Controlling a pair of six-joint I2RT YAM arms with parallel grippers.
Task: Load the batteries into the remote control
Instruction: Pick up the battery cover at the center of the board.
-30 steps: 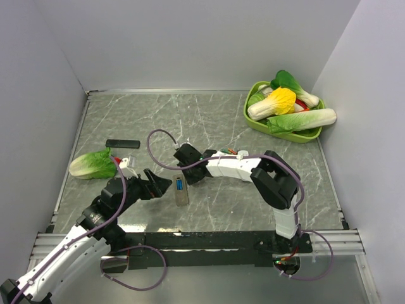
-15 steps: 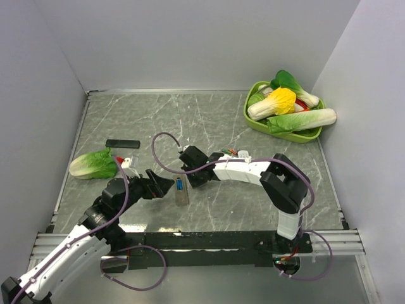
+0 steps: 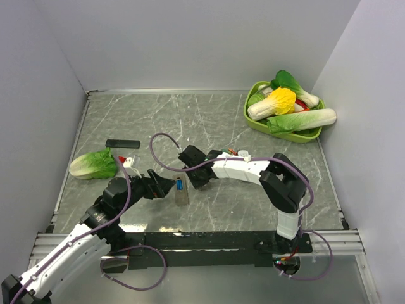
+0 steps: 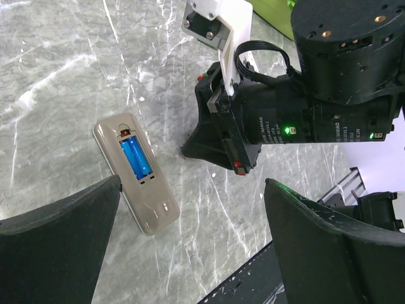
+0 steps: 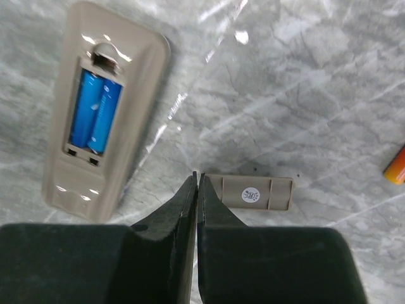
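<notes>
1. From the top camera, the slim grey-beige plastic remote control (image 3: 182,190) lies back-up on the grey marbled table (image 3: 209,120), near the front edge. Its blue recess faces up.
2. My left gripper (image 3: 167,187) sits just left of the remote, and my right gripper (image 3: 190,179) points down just beside the remote's far right.
3. Small slim batteries (image 3: 233,152) with coloured wraps peek out behind my right forearm, too small to count.
4. A green plastic bowl (image 3: 250,118) of toy vegetables stands in the far right corner.
5. At the left are a green toy lettuce (image 3: 92,165) and a flat black bar (image 3: 122,144).
6. From my left wrist, my left gripper (image 4: 193,185) is spread wide with nothing between its fingers (image 4: 57,253).
7. The remote control (image 4: 157,206) lies on the marble ahead, towards the left finger and clear of both.
8. My right gripper (image 4: 188,151) has its tip down on the table just right of the remote.
9. From my right wrist, my right gripper (image 5: 197,180) has its fingers pressed together, gripping nothing.
10. The remote control (image 5: 130,88) lies to the left, with two blue cylinder shapes side by side in its recess.
11. A small grey-beige rectangular cover plate (image 5: 250,192) lies flat just past my fingertips; I cannot tell whether they touch it.
12. The orange end of a battery (image 5: 395,166) shows at the right edge, well apart from the remote.
</notes>
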